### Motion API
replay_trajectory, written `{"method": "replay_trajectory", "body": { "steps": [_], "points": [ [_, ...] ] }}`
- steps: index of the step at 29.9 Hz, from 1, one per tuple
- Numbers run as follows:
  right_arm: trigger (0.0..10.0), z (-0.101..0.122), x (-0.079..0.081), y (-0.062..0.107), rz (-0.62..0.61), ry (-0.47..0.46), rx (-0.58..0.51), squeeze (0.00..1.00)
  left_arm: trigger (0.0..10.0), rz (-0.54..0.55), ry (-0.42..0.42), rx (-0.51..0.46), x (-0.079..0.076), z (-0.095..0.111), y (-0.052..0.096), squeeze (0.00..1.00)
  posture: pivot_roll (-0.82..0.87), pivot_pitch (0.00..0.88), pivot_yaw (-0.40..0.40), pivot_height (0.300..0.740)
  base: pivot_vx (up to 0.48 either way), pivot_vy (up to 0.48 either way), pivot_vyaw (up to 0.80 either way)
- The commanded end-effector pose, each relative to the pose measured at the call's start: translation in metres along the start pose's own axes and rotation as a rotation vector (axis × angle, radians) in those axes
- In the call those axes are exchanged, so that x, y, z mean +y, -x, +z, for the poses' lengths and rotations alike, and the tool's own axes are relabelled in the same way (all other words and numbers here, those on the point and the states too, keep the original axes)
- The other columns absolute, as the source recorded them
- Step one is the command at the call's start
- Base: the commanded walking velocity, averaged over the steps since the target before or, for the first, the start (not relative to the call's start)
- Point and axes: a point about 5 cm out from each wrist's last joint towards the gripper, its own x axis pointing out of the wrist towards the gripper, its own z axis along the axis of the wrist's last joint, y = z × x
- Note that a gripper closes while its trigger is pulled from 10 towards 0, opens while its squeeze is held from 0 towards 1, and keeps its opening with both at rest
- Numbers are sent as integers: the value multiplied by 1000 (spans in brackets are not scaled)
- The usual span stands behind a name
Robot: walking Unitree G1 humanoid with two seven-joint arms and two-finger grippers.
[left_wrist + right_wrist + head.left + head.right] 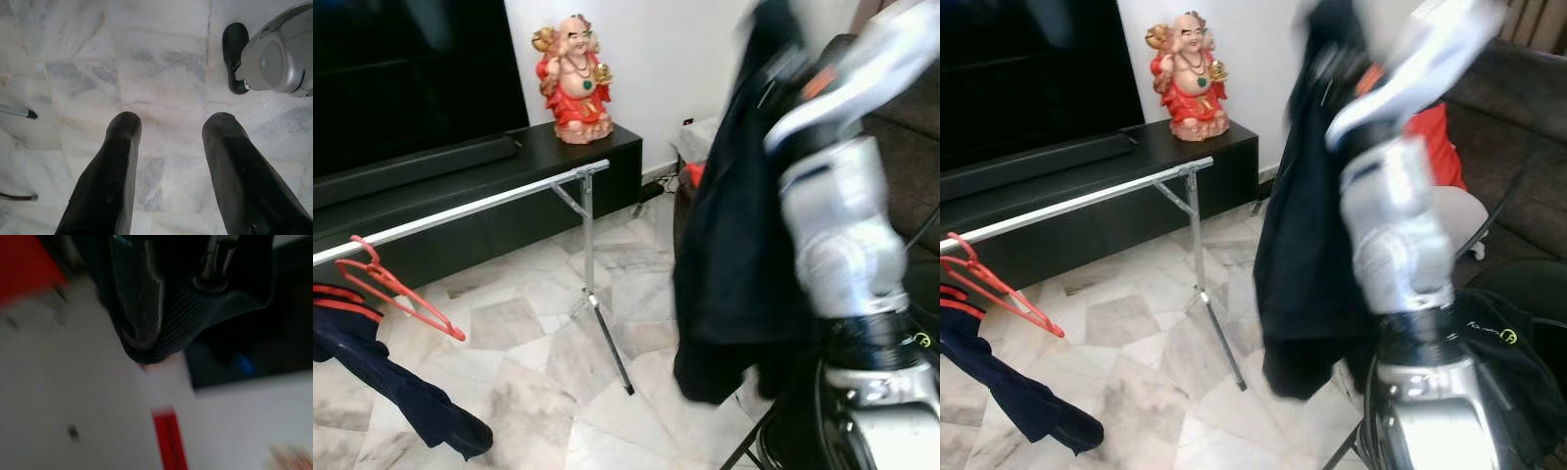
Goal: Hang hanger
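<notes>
pale marble floor (538, 343) spans the lower half of the frame; a black tv cabinet (548, 166) runs along the upper left beneath a dark screen, with a red laughing-buddha figurine (574, 80) on its right end against the white wall. a silver clothes rail (470, 208) crosses the left of the frame on a folding leg; a red hanger (396, 289) hangs on it at the far left, above a navy garment (382, 377) hanging clear of the floor. right arm (842, 225) rises, blurred, at the right of the frame, a dark garment (734, 245) draped from its top. right claw (181, 293): dark ribbed fabric is bunched against its fingers; grip cannot be told, and no hanger can be made out in it. left claw (171, 147): fingers spread, empty, pointing down at the floor.
</notes>
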Motion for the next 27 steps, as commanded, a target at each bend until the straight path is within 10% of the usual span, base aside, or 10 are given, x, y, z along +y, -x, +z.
{"method": "replay_trajectory", "body": {
  "steps": [1,8,13,27],
  "points": [
    [10000,-13,3,3,-5,68,47,0,10000,7,-10,6,3,-1,1,0,45,0,54,740,0,0,0],
    [10000,-105,1,33,30,321,387,0,10000,1,-12,6,3,-1,0,0,43,0,50,740,0,0,0],
    [10000,-168,-43,79,-136,349,645,0,10000,-3,-15,5,1,-1,0,0,42,0,50,740,0,0,0],
    [10000,-178,-41,98,-127,308,566,0,10000,12,23,2,2,-5,1,0,76,0,25,740,0,0,425]
  ]
}}
